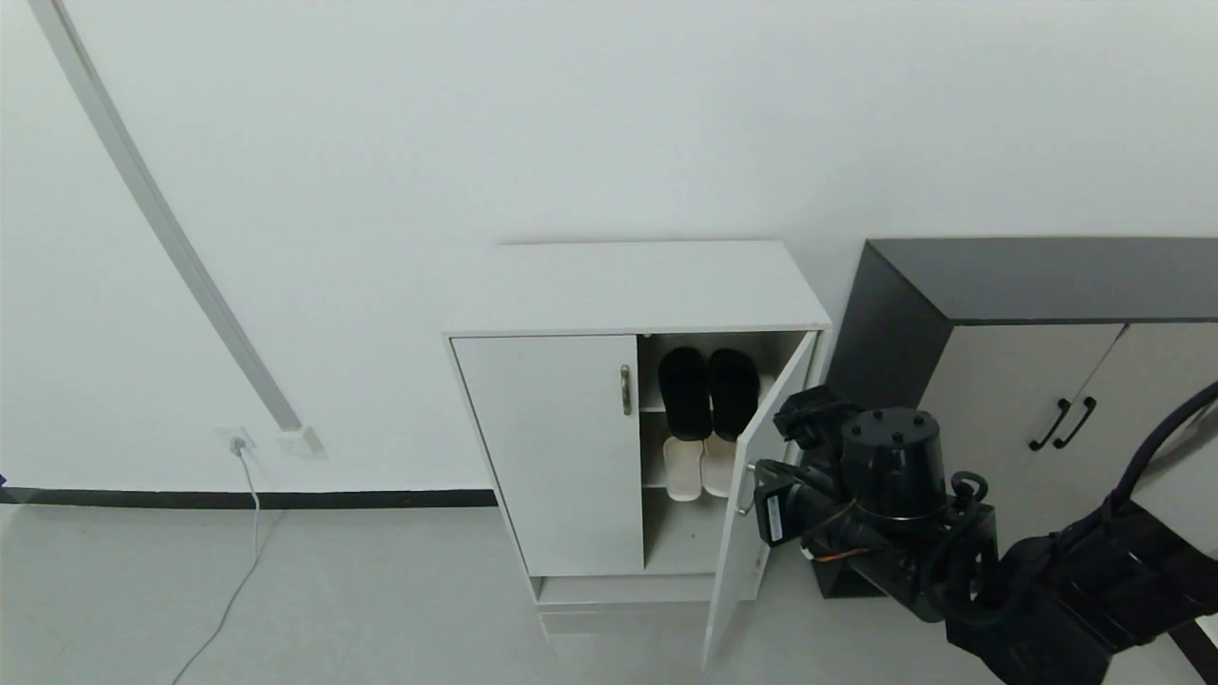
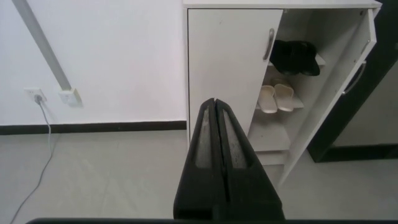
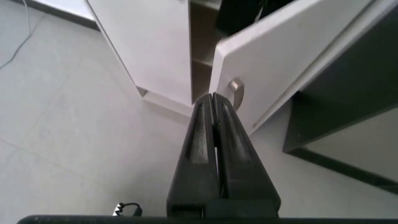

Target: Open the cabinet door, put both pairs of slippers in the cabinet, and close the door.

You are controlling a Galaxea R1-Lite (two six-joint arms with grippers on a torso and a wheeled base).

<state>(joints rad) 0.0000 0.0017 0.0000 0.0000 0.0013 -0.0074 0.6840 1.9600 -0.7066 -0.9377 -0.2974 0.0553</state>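
Right fingers (image 3: 200,130), pressed together, point beside open door's (image 3: 292,56) handle (image 3: 236,92), dark cabinet (image 1: 1047,276) alongside.

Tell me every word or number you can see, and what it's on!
White label on the right arm: print too small to read.
Cabinet, black slippers, white slippers, socket: no writing shows.

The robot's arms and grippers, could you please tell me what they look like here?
The right arm is black and bulky, with a round bolted joint cap, a white label, thin orange wires and a thick black hose. The left gripper and right gripper each have two long black tapering fingers with greyish recessed faces.
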